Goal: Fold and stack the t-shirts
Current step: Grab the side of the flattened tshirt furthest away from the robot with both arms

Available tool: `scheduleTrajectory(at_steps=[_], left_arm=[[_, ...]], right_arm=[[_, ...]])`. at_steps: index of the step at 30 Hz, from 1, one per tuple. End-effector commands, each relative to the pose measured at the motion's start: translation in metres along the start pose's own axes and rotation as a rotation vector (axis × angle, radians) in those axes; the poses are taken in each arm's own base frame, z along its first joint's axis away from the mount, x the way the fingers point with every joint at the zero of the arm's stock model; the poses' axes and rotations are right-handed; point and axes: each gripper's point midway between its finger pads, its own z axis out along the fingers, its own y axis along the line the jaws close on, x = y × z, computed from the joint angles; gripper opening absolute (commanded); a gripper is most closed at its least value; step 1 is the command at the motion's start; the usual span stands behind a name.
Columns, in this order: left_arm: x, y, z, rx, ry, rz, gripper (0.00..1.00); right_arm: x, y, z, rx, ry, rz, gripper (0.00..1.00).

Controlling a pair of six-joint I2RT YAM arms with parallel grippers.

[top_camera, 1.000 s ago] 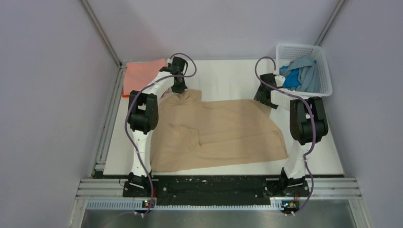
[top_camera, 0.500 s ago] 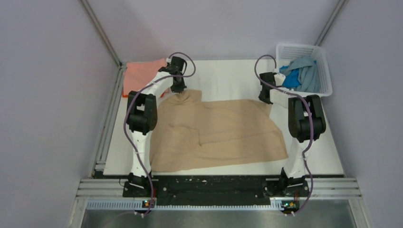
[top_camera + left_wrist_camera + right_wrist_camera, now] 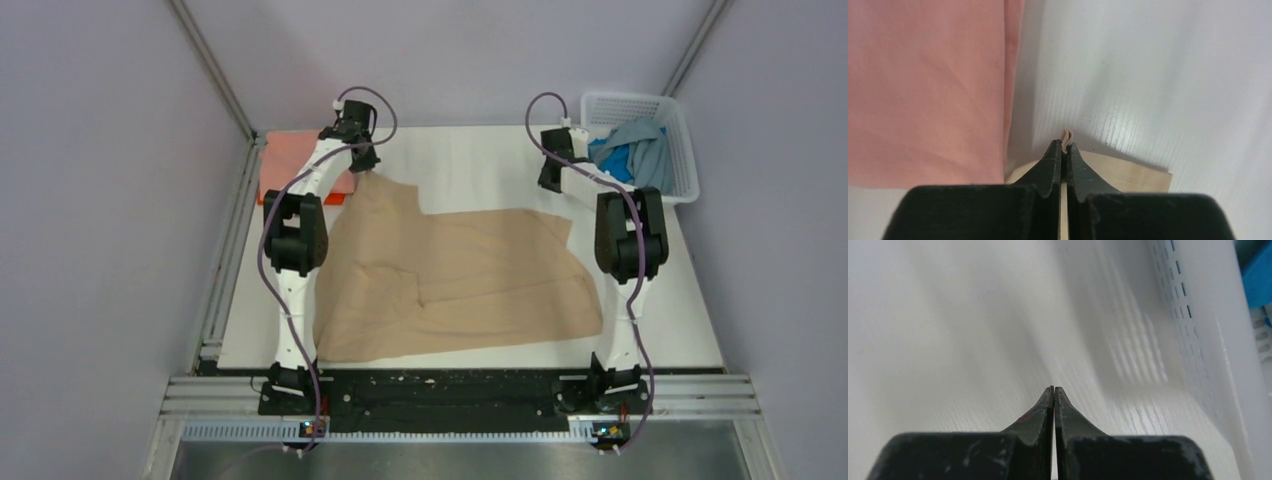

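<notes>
A tan t-shirt (image 3: 470, 280) lies spread over the middle of the white table. My left gripper (image 3: 367, 169) (image 3: 1063, 147) is shut on a pinch of its far left corner (image 3: 1138, 175), which is lifted off the table. A folded salmon pink t-shirt (image 3: 295, 158) (image 3: 923, 90) lies just left of that gripper. My right gripper (image 3: 547, 184) (image 3: 1054, 389) is shut with nothing between its fingers. It hovers over bare table beyond the tan shirt's far right corner, not touching the cloth.
A white lattice basket (image 3: 684, 150) (image 3: 1208, 340) stands at the far right, close beside my right gripper. It holds blue and light blue-grey shirts (image 3: 632, 158). An orange edge (image 3: 300, 197) shows under the pink shirt.
My right gripper went from open to shut at the shirt's far right corner and came away without it. Both arms moved toward the far side, and the left drew its corner along.
</notes>
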Motion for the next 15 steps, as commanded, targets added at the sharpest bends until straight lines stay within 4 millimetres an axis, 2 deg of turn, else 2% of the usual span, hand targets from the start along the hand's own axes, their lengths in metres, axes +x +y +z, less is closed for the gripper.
scheduleTrajectory(at_steps=[1, 2, 6, 8, 15], left_arm=[[-0.015, -0.012, 0.001, 0.049, -0.040, 0.012, 0.00], [-0.012, -0.014, 0.001, 0.063, -0.033, 0.017, 0.00], [0.006, -0.015, 0.004, 0.098, 0.002, 0.011, 0.00], [0.012, -0.014, 0.005, 0.096, 0.014, 0.010, 0.00], [0.016, -0.013, 0.005, 0.098, 0.027, 0.010, 0.00]], right_arm=[[-0.001, -0.002, -0.004, -0.009, 0.034, -0.034, 0.00], [0.006, -0.005, -0.009, -0.013, 0.052, -0.029, 0.04], [0.024, -0.034, -0.032, 0.065, 0.068, 0.006, 0.36], [0.038, -0.044, -0.039, 0.080, 0.094, 0.007, 0.47], [0.076, -0.058, -0.036, 0.123, 0.187, 0.024, 0.52]])
